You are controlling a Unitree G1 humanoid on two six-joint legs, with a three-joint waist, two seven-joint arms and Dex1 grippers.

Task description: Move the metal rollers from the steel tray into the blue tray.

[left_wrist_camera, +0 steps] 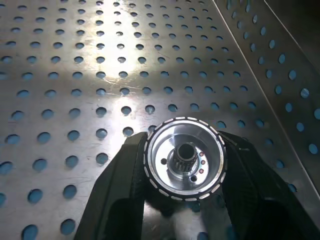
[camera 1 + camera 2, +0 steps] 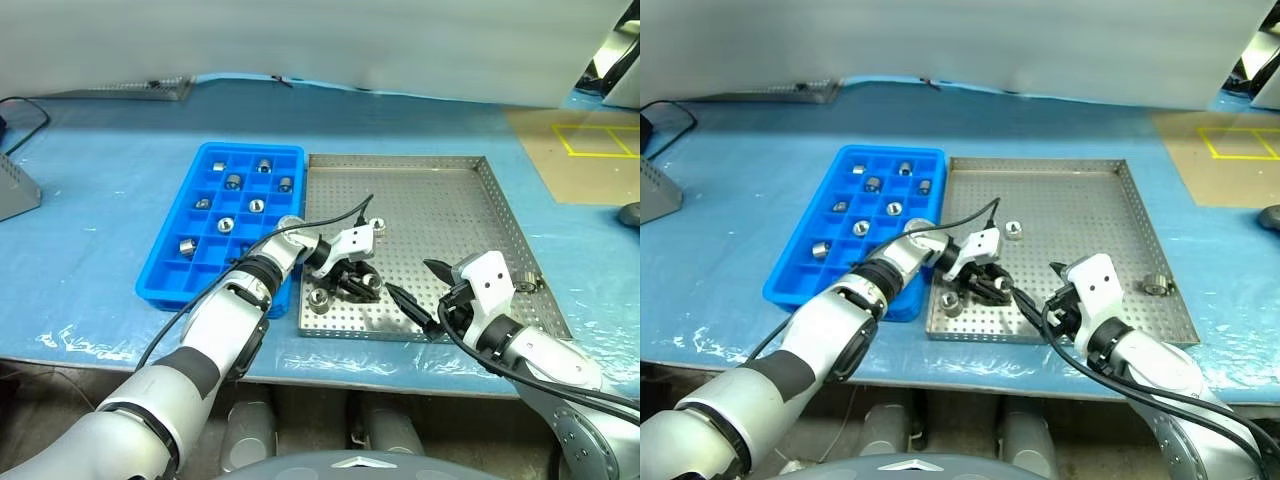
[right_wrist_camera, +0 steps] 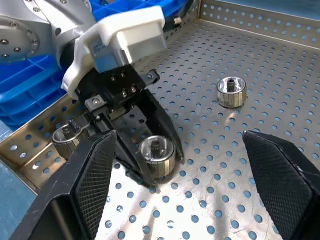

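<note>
pick step in hand: left gripper point(image 3: 150, 162) is clamping one roller point(image 1: 185, 165) between its two black fingers point(image 1: 120, 185), low over the front left part of the steel tray point(image 2: 450, 215); whether the roller is clear of the floor is hard to tell. right gripper point(image 2: 420, 290) is hanging wide open with nothing in it, near the front of the same tray, just beside the left one. next move, as i judge it: lifting the roller clear of the low rim, swinging left over the blue tray point(image 2: 165, 280), lining up with a free cell and letting go; it is calling for a steady grip since the part is round and slick. rollers are short shiny metal cylinders with a ribbed outer band and a dark toothed centre hole. three more are lying loose in the steel tray: front-left corner roller point(image 2: 318, 298), middle roller point(image 2: 377, 226), right-rim roller point(image 2: 523, 284). steel tray is flat, perforated sheet, scratched, reflective. blue tray is moulded plastic with square cells, touching the steel tray's left side, already holding several rollers point(image 2: 233, 181).
</note>
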